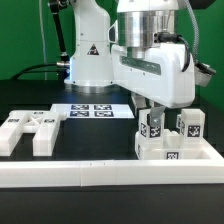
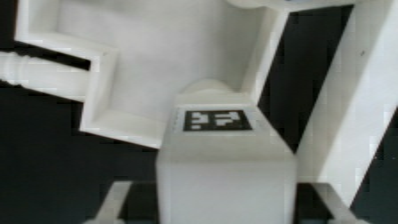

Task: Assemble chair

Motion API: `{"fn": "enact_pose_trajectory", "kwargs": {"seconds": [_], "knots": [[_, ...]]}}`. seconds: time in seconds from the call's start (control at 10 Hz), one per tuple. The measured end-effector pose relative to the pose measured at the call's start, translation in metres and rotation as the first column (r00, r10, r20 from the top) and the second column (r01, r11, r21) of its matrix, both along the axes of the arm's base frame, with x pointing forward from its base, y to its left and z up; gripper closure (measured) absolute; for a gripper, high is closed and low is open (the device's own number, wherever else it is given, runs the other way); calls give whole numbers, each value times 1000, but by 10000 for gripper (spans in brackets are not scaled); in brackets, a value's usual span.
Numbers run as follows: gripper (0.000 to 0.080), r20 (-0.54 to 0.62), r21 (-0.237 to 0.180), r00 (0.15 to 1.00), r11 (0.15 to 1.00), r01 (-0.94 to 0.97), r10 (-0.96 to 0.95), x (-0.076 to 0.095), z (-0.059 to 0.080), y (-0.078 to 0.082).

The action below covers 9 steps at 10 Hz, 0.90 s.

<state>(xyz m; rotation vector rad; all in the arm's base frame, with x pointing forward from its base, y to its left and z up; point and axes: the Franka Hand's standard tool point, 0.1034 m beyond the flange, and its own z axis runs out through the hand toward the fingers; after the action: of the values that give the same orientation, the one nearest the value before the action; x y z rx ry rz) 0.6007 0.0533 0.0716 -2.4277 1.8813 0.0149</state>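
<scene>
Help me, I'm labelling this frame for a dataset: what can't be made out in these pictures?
1. Exterior view: whether the tool is shut on the tagged upright part. The contact is too small to see, and the tool's own body overlaps it.
2. Wrist view: the pattern of the tag, which is blurred.
3. Exterior view: the upper links of the arm, cut off by the top edge.
</scene>
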Motion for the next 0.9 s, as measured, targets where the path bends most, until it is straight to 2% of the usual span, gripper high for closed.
{"fn": "enact_pose_trajectory", "kwargs": {"seconds": [0.1, 0.2, 0.3, 0.5, 0.8, 0.9], "knots": [[443, 2, -4, 999, 999, -52, 52, 0, 0, 0], [245, 7, -6, 993, 993, -121, 121, 0, 0, 0], [180, 7, -6, 989, 989, -149, 149, 1, 1, 1], [155, 22, -22, 920, 920, -391, 391, 2, 3, -1], [150, 32, -41, 778, 779, -626, 627, 4, 3, -4], [150, 32, -42, 767, 768, -639, 640, 4, 3, -4]]}}
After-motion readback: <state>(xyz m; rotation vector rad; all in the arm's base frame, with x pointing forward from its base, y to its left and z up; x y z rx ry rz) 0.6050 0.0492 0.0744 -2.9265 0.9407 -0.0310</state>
